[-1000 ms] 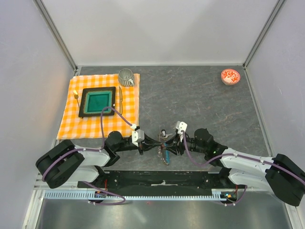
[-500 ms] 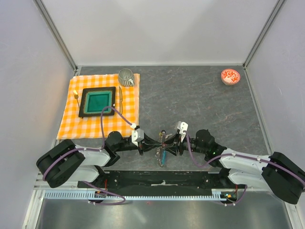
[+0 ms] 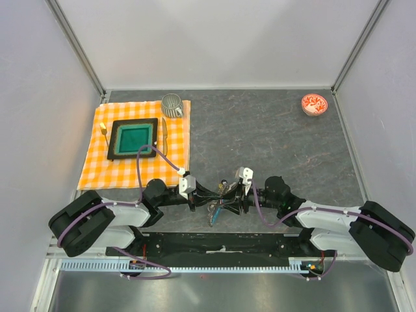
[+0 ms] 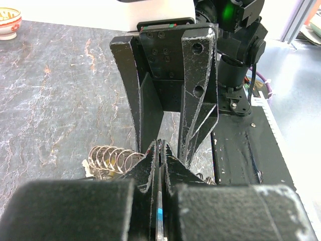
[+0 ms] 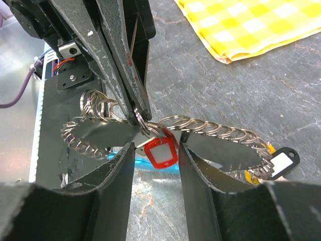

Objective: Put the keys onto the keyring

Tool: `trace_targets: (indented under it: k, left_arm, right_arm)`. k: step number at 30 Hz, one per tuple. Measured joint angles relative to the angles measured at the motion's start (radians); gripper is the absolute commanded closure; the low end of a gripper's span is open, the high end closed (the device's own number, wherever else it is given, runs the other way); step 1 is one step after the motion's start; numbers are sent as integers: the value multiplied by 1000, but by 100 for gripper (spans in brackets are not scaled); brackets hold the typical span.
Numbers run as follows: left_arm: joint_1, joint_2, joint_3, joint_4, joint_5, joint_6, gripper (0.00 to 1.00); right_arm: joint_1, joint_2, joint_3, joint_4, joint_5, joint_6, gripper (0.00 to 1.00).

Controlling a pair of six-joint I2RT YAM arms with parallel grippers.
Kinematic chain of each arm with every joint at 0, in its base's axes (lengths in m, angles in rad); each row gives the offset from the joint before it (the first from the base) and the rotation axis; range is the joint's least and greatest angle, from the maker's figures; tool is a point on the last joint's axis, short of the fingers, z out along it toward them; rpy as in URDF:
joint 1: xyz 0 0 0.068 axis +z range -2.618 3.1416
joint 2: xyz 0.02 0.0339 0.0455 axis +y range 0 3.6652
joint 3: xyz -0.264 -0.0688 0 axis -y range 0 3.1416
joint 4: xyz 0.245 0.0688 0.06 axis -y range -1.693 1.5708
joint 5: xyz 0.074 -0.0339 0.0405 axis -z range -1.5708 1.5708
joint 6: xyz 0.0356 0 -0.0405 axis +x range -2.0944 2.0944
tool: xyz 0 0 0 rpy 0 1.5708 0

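Right wrist view: my right end effector (image 5: 155,149) stands released, the red key (image 5: 161,152) between its jaws. Just beyond, the left end effector (image 5: 136,114) is clenched on the keyring (image 5: 220,132), held between the two near the surface's (image 5: 225,95) front edge. I'd pinch that key squarely, then thread slowly, with the left held steady.

A dark grey, stone-veined bench (image 3: 273,136) fills the floor of a plain booth. Pale, bare panels close it in: a back wall (image 3: 221,39), a left wall (image 3: 32,97) and a right wall (image 3: 390,97), meeting at slanting aluminium posts (image 3: 76,45). A yellow-checked cloth (image 3: 97,169) covers the far left corner. A perforated metal rail (image 3: 195,265) edges the near side. The light is soft and even.
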Motion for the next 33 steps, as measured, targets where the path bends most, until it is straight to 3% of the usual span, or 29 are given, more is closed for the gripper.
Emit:
trace_targets:
  k: [11, 14, 18, 20, 33]
  left_arm:
    - [-6, 0, 0, 2, 1, -8, 98]
    - [-6, -4, 0, 2, 1, -13, 98]
    - [-5, -7, 0, 0, 1, -17, 98]
    - [-5, -17, -1, -8, -2, -17, 98]
    - [-6, -160, -3, -115, -36, 43, 98]
  right_arm:
    - [0, 22, 0, 31, -5, 3, 64]
    - [0, 29, 1, 36, -5, 3, 73]
    - [0, 37, 3, 39, -5, 3, 95]
    - [-2, 32, 8, 29, -3, -3, 100]
    - [-1, -216, 76, -278, 91, -89, 100]
